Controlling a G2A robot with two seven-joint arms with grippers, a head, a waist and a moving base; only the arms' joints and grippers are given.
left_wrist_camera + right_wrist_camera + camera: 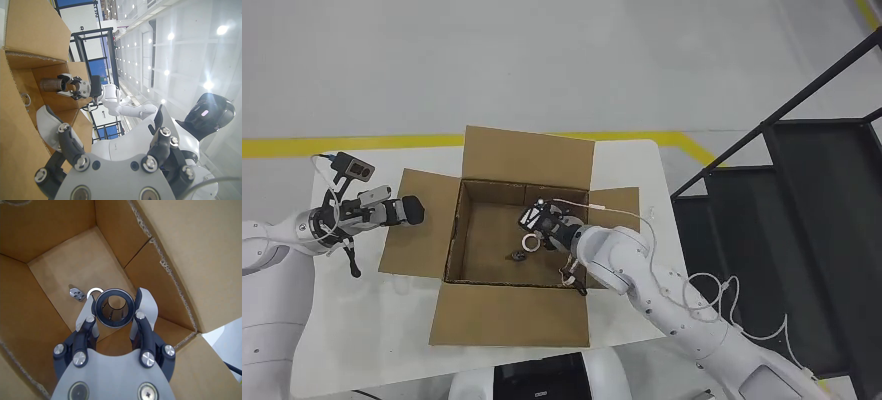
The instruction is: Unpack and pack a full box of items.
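Right wrist view: the right gripper (116, 295) fingers pinch the bearing (105, 321) inside the box (170, 262), above the ring (94, 290) and plate (76, 294) on its floor. The left gripper (102, 112) fingers are spread, outside the box. Probable step: bearing transfer. The next move calls for vertical travel clear of the walls.

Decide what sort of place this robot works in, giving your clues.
Probably a factory hall: a yellow floor line, black steel steps, and a high ceiling with rows of lamps.
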